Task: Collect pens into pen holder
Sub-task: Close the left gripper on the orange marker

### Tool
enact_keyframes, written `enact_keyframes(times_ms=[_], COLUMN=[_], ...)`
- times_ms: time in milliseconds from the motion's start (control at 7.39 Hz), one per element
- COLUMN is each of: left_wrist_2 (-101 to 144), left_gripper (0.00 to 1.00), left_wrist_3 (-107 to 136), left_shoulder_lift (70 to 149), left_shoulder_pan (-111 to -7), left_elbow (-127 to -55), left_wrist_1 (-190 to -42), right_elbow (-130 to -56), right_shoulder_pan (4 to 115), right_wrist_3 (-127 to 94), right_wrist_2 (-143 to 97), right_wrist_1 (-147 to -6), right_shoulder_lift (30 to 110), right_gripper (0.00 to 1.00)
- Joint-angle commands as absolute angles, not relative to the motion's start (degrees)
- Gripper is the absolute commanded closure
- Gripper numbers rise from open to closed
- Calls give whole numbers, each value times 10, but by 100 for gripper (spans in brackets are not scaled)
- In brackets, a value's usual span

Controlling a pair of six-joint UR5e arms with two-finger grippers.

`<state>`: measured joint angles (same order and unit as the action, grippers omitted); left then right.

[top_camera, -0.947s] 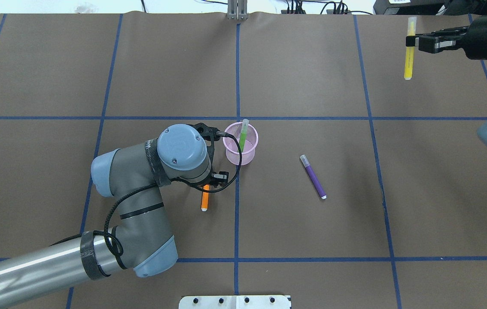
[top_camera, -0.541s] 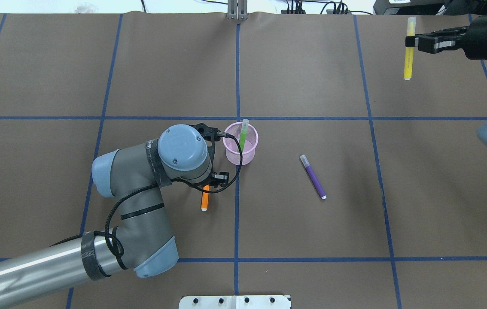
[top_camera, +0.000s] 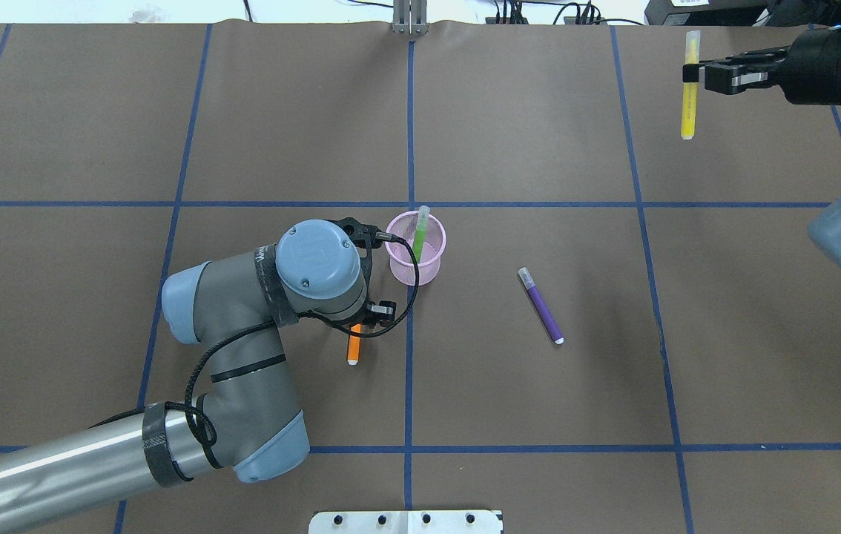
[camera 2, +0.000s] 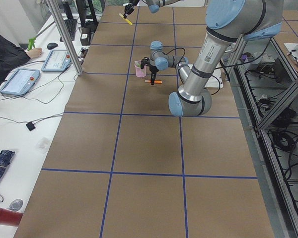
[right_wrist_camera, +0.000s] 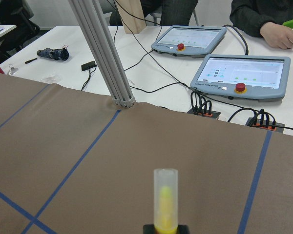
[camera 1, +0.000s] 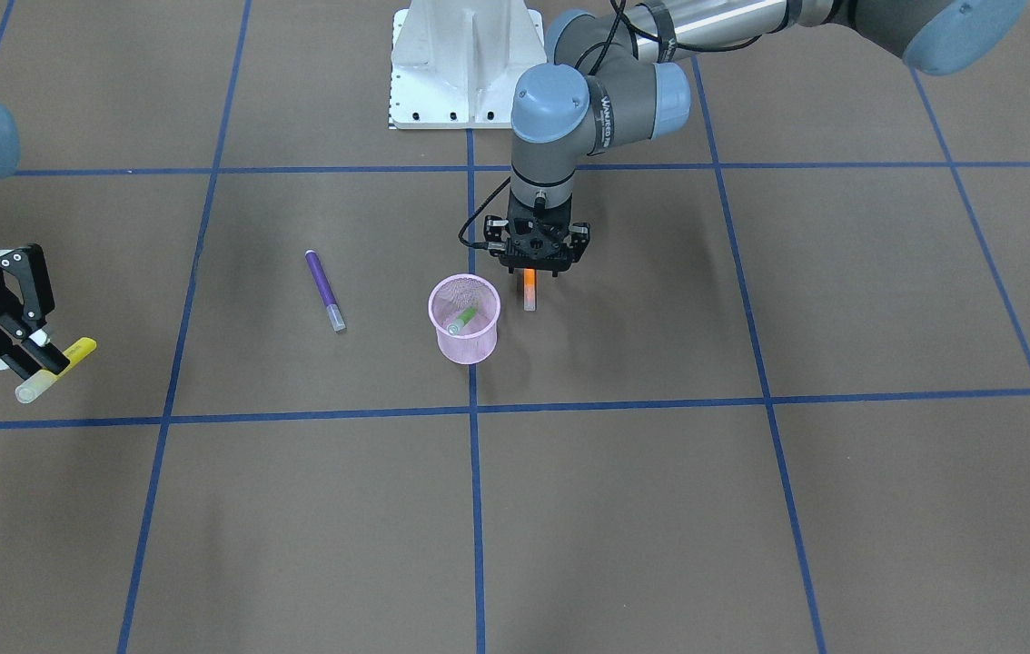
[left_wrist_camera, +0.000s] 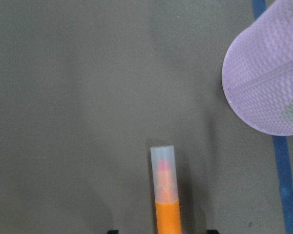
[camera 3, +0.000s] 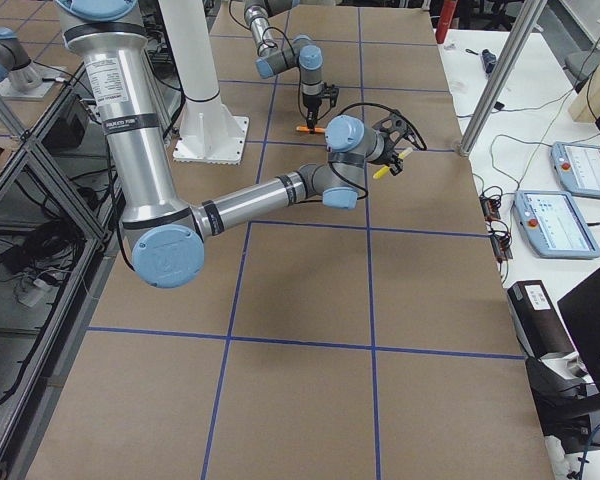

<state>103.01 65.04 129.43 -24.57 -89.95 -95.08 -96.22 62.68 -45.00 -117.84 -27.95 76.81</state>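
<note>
Beside the pink pen holder [camera 1: 468, 350], the left gripper [camera 1: 534, 271] stood spread astride the orange pen [left_wrist_camera: 167, 214]. Its wrist camera showed that gap, but the overhead view hid it. Far off, the right gripper [top_camera: 690, 74] pinched a yellow pen [top_camera: 686, 115].

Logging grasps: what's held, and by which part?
Right gripper pinches the yellow pen just below its clear cap; left gripper, open, straddles the orange pen.

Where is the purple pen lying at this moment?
In the overhead view the purple pen lies flat on the table, right of the pen holder and apart from it, in the robot's right half.
</note>
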Motion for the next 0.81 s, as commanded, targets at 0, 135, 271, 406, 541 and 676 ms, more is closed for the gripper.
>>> enact_keyframes(times_ms=[0, 135, 271, 406, 541, 676], left_wrist_2=[1030, 1030, 1030, 1030, 1030, 1030], left_gripper=[37, 38, 40, 44, 48, 51], left_wrist_3=[651, 651, 651, 651, 651, 651], left_shoulder_lift=[1295, 1297, 1298, 1299, 1299, 1298], left_shoulder_pan=[-242, -239, -239, -239, -239, -239], left_elbow=[-898, -897, -896, -895, -895, -894], left_wrist_1=[-950, -950, -950, -950, -950, -950], right_elbow=[-963, -962, -962, -962, -962, -962], right_shoulder_pan=[621, 621, 621, 621, 621, 621], right_wrist_3=[-450, -450, -450, -450, -450, -450], right_wrist_2=[-1170, -1170, -1170, -1170, -1170, -1170], right_wrist_1=[-279, -279, -279, -279, -279, -279], right_shoulder_lift=[767, 767, 767, 767, 767, 767], right_gripper=[100, 100, 100, 100, 100, 100])
